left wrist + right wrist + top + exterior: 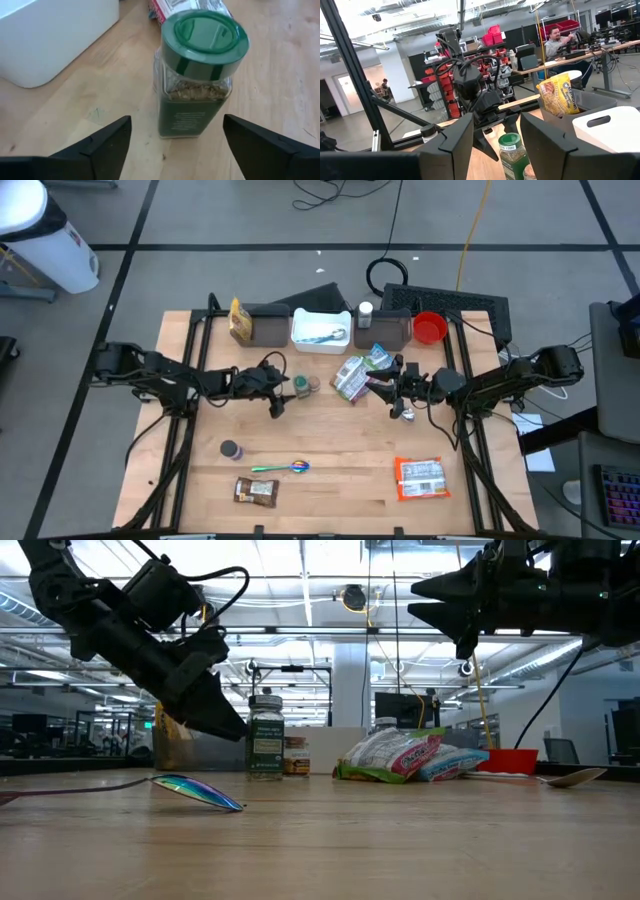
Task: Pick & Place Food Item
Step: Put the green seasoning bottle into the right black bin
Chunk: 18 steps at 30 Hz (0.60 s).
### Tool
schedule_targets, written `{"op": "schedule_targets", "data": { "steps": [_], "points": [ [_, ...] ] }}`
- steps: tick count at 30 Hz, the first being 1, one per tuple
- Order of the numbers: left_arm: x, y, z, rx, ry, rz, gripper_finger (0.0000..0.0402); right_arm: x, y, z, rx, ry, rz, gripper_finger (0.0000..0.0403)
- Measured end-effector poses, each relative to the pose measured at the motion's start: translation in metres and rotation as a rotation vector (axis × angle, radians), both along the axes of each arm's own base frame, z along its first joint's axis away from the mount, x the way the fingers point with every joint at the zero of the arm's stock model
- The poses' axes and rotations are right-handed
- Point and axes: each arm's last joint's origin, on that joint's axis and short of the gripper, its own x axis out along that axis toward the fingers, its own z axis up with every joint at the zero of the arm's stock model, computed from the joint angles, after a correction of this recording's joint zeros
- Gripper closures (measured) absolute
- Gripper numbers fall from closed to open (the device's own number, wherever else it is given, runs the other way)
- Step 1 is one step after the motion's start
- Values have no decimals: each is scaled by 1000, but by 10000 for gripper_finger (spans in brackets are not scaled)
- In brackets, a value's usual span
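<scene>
Wooden table, spice jar upright near its middle, just before the left gripper.
Jar looks rigid, smooth, fairly light, possibly slippery: best taken across its flat sides below the green lid. Left fingers spread apart, not touching; right gripper waits half-open, empty, above the snack bags.

Pretty clearly a robotics lab or workshop inside a big open industrial office. The wooden worktop sits on grey tiled floor with cables trailing behind it. Beyond the worktop there's exposed ceiling with strip lights, racks of red parts bins, and a person seated at a long desk with monitors.
</scene>
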Motion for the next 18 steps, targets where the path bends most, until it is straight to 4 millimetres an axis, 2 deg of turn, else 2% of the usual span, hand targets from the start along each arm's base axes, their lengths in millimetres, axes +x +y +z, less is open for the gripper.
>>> {"op": "schedule_targets", "data": {
  "steps": [9, 18],
  "points": [
    [4, -7, -2, -15, -24, -11, 52, 0, 0, 0, 0, 0, 0, 248],
    [17, -9, -25, 15, -44, -36, 52, 0, 0, 0, 0, 0, 0, 248]
  ]
}}
